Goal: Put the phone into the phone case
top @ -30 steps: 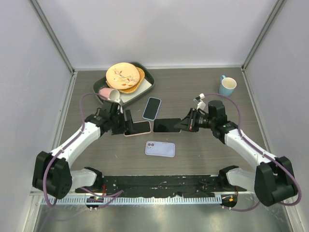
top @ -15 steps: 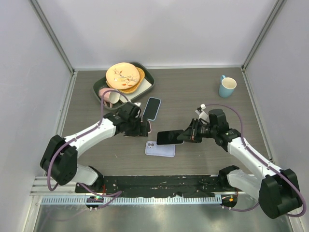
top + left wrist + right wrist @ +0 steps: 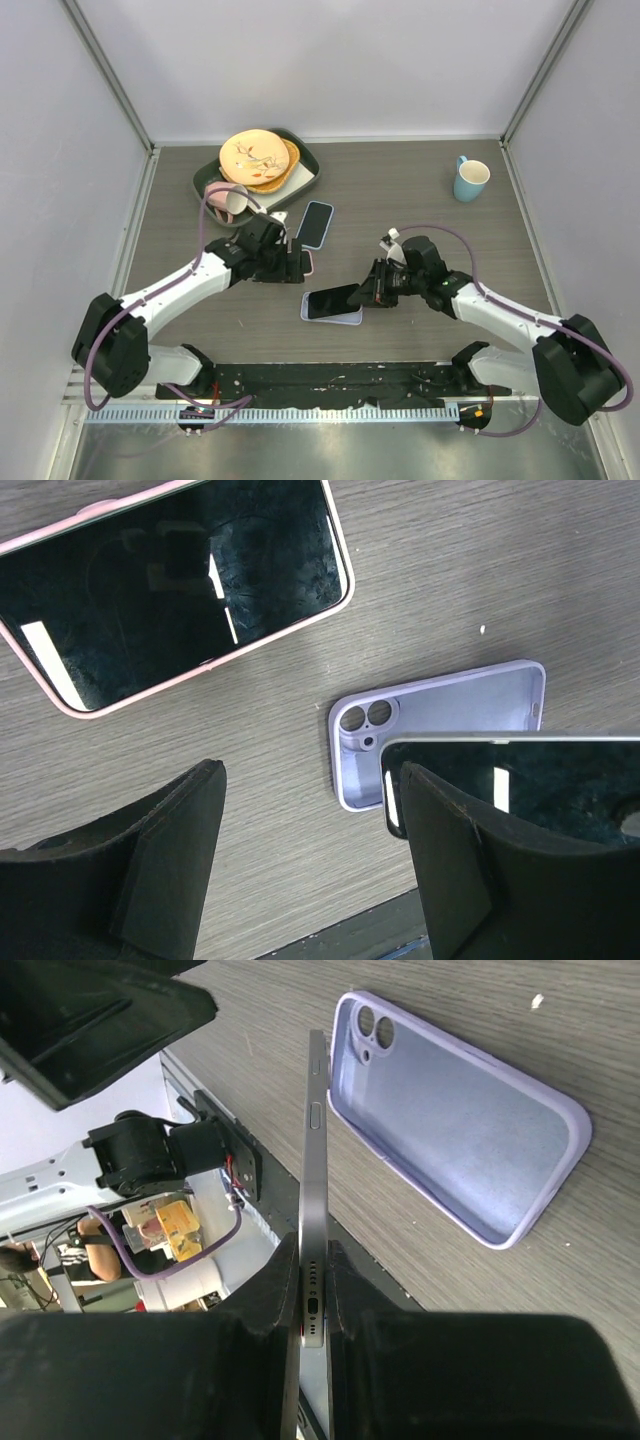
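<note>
The phone [image 3: 330, 300], black with a dark screen, is held by its right end in my right gripper [image 3: 372, 290], which is shut on it. It hangs over the empty lilac phone case [image 3: 345, 318], which lies open side up on the table. In the right wrist view the phone [image 3: 315, 1150] shows edge-on, pinched between the fingers [image 3: 275, 1290], beside the phone case [image 3: 460, 1110]. My left gripper [image 3: 292, 262] stands open to the upper left of the case, holding nothing. From the left wrist the phone case [image 3: 440, 715] shows its camera cut-outs, with the phone [image 3: 520, 780] covering its lower part.
A pink-cased phone [image 3: 170, 590] lies under the left gripper. A blue-cased phone [image 3: 315, 223] lies behind it. A dark tray [image 3: 308, 178] with plates and a pink mug [image 3: 228, 195] sit at back left. A blue mug [image 3: 470, 178] stands at back right.
My right gripper has carried the phone left and nearer, from the table's middle to over the case. The left gripper moved right over the pink-cased phone, then held still.
</note>
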